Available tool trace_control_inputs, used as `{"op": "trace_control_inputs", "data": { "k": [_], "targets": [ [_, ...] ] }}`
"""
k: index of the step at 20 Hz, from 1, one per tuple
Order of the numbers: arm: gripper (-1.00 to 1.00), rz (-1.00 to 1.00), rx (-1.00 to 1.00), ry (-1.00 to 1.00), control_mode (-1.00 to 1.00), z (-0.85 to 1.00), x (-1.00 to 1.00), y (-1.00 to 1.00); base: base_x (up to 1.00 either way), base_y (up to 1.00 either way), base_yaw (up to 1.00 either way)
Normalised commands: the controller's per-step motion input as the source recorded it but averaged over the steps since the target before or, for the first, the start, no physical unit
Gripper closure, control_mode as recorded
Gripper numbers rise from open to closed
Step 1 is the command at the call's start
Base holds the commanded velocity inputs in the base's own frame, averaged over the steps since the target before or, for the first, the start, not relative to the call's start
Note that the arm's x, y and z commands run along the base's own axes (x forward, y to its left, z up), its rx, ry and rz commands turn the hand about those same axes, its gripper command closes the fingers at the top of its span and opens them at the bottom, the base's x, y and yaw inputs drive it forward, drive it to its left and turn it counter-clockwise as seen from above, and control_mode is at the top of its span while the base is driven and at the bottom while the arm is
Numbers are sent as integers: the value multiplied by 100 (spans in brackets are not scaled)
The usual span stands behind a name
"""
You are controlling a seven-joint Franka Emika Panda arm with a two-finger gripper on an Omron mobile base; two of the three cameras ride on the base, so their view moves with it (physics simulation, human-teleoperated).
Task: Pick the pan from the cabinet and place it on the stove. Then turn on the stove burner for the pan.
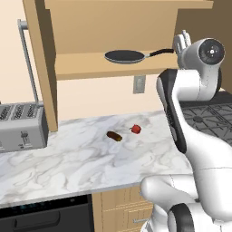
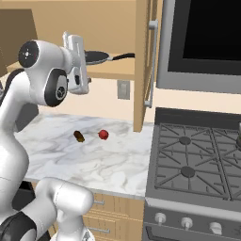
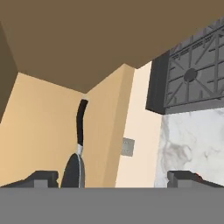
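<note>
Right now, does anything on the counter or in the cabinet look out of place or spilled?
Two small things lie loose on the marble counter: a brown piece and a red one, like stray food. Nothing looks spilled. The pan sits flat on the cabinet shelf.

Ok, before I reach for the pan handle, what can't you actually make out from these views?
- Pan, right base view: the gripper and hand cover its left part.
- Pan, hand view: bottom edge cuts it off; seen edge-on.
- Handle tip to fingers, left base view: gap unclear, depth can't be judged.
- Stove knobs, right base view: markings too small; right part cut off.
</note>
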Motion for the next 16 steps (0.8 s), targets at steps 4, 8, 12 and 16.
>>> {"op": "trace_control_inputs", "data": {
  "k": [4,8,12,16],
  "targets": [
    [-100,-8,0,0,-100,0,45,-36,0,0,0],
    [-100,-8,0,0,-100,0,41,-24,0,0,0],
    [-100,-4,0,-4,-100,0,24,-1,0,0,0],
    [-100,0,0,-5,-100,0,5,-1,0,0,0]
  ]
}}
